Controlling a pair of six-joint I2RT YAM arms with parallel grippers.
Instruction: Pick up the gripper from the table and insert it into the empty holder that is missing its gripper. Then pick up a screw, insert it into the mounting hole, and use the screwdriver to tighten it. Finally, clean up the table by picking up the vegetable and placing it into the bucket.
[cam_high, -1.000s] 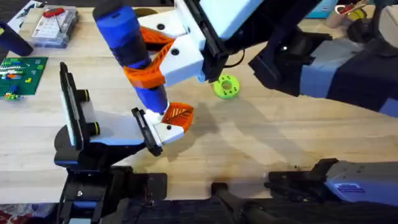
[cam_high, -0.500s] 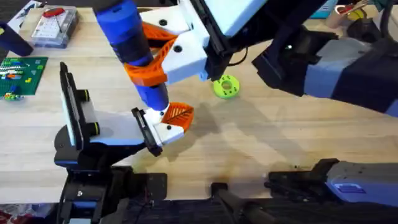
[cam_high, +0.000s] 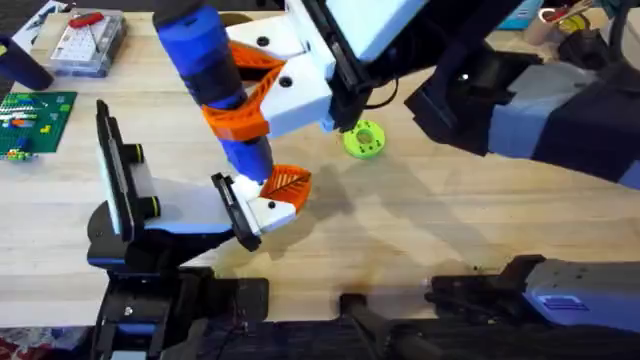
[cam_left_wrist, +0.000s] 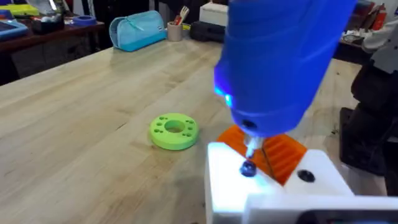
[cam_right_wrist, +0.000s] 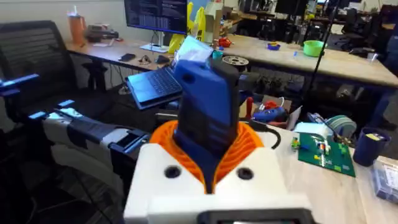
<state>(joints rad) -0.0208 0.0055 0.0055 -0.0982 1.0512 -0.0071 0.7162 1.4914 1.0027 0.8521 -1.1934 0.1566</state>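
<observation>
On the holder (cam_high: 235, 210), the right gripper (cam_high: 245, 100) squeezes the blue screwdriver (cam_high: 215, 85), which should stay straight on the screw (cam_left_wrist: 248, 168) and press gently.

The blue screwdriver (cam_high: 213, 85) stands tilted, its tip on the white-and-orange gripper (cam_high: 280, 192) seated in the black holder (cam_high: 236, 210).

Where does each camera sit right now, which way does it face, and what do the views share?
Overhead: above the bases, looking down at the light wooden table; the right end effector grips the bright blue cylindrical screwdriver.
Left wrist: low, facing the screwdriver's thin metal tip on a dark screw.
Right wrist: behind its orange ribbed fingers, facing the screwdriver's rear.
Shared: screwdriver; lime-green round disc in overhead and left wrist.
</observation>
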